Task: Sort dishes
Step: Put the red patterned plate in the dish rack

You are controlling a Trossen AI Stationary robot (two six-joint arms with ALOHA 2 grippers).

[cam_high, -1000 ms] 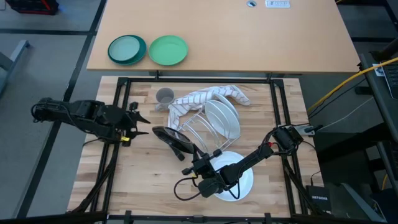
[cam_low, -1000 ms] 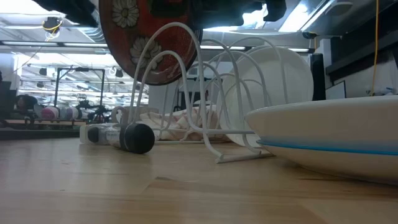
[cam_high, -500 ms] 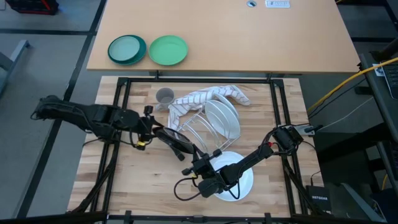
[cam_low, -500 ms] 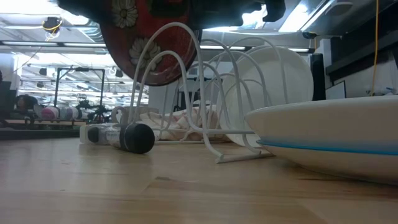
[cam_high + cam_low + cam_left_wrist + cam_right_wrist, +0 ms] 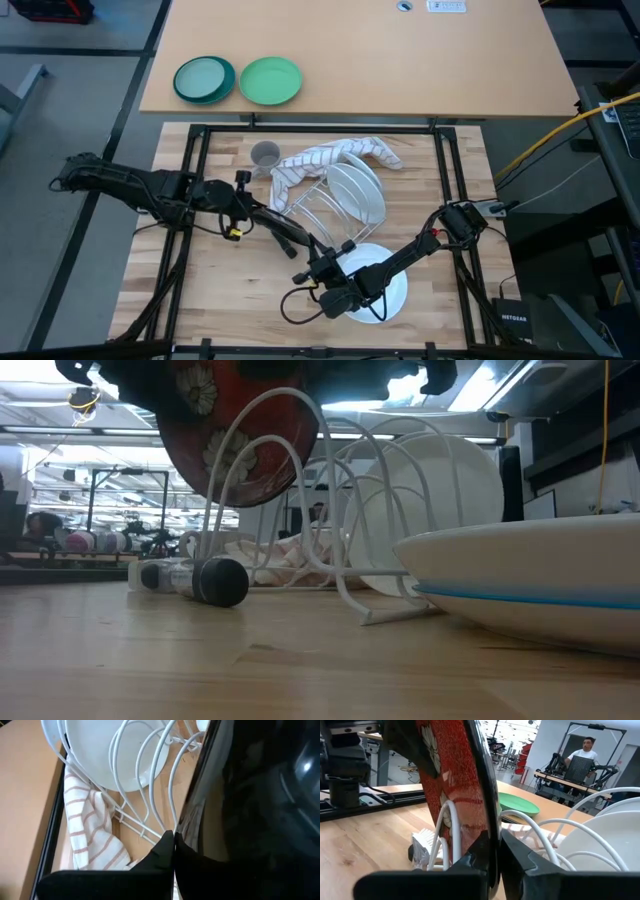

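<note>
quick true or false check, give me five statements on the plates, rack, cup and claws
1. The right claw is shut on the rim of the red-flowered plate. True.
2. The left claw is parked off the wooden table. False: it has reached the same plate's black back and is shut on its rim.
3. A white plate stands upright in the wire rack. True.
4. The grey cup sits inside the rack. False: it stands on the table beside the striped towel.
5. The green plate is stacked on the teal plate. False: they lie side by side.
</note>
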